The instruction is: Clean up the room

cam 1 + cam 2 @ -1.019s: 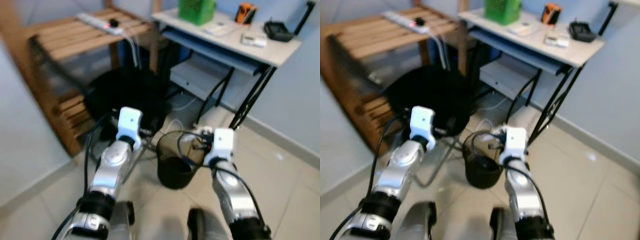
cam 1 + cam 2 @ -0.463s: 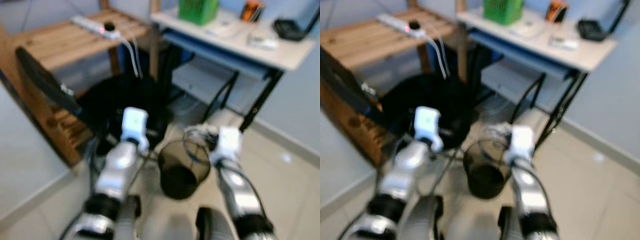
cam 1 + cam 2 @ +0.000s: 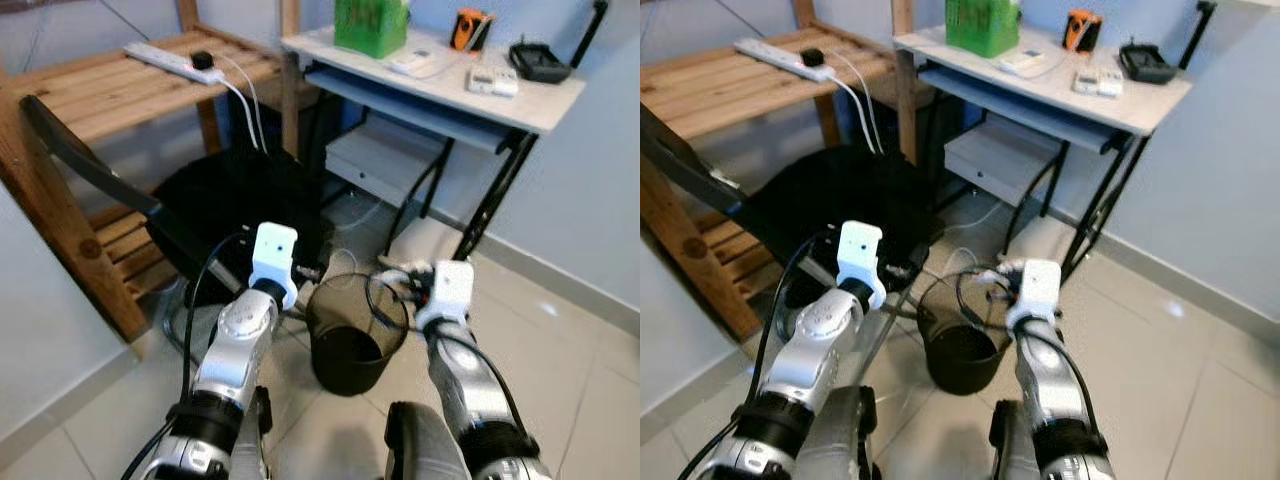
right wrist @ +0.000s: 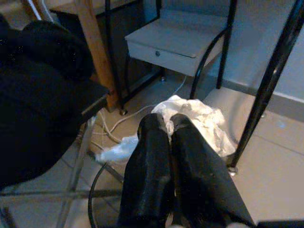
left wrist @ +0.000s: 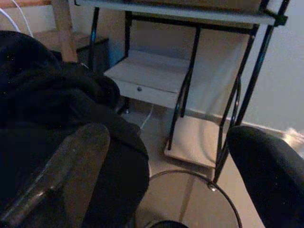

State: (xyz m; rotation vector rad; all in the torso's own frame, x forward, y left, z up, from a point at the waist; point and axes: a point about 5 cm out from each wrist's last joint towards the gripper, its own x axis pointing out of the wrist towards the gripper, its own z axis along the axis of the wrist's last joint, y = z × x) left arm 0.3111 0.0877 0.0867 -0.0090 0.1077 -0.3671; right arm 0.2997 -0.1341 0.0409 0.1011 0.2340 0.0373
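R hand (image 4: 171, 128): fingers pinched on white tissue wad (image 4: 194, 116), held beside bin rim, prob. for drop.
L hand (image 5: 161, 166): spread wide, empty.
Bin (image 3: 357, 335): on floor btw arms, near bench (image 3: 545, 100).

Home study corner or small home office. White computer surface (image 3: 520, 98) on black metal legs, far right, with a pull-out tray and a lower shelf. On top: green basket (image 3: 371, 24), orange item (image 3: 467, 27), small devices. Far left, wooden slatted bench (image 3: 100, 90) carrying a power strip (image 3: 165, 57), cables trailing down. Black chair (image 3: 235, 215) between them. Mesh wastebasket (image 3: 355, 335) on pale tiled floor (image 3: 580, 370). Plain grey-blue walls, skirting board.
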